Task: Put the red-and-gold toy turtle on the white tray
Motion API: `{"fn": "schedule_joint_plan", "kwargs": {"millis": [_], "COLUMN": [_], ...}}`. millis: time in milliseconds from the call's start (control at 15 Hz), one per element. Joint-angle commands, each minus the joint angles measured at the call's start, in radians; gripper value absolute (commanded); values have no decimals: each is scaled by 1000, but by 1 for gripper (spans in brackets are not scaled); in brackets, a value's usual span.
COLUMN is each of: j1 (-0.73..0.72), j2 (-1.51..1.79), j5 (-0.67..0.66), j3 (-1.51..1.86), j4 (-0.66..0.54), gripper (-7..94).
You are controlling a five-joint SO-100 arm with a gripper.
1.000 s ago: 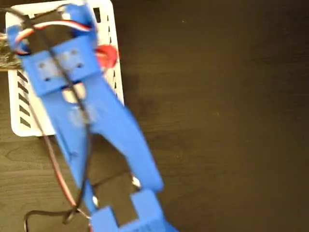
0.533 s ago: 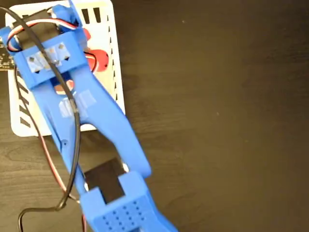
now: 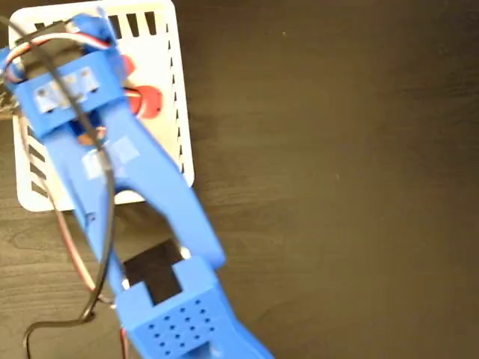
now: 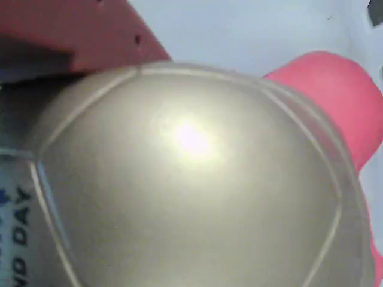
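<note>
White tray [image 3: 178, 112]: rectangular, slotted sides, upper left on dark wood tabletop [image 3: 337, 187]. Blue arm [image 3: 142, 187] lies across it. Red-and-gold toy turtle [image 3: 147, 101]: inside tray, only red parts showing beside arm; wrist view fills with glossy gold domed shell, seamed, red limb at right. Gripper: hidden, opening cannot be told.

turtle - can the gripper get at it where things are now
Probably yes: the blue arm is already over the white tray, and the wrist view is filled by the turtle's gold shell. Nothing seems between them; the gripper itself is hidden.
</note>
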Motion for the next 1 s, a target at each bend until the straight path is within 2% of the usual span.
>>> {"fn": "schedule_joint_plan", "kwargs": {"millis": [0, 67, 133, 333, 400, 800, 933], "j1": [-12, -12, -12, -15, -15, -9, 3], "j2": [57, 54, 54, 69, 74, 199, 282], "j5": [6, 0, -3, -9, -11, -48, -71], "j3": [-51, -54, -54, -46, -43, -5, -5], "j4": [15, 29, 32, 34, 38, 67, 69], "gripper": [49, 61, 69, 71, 79, 79, 65]}}
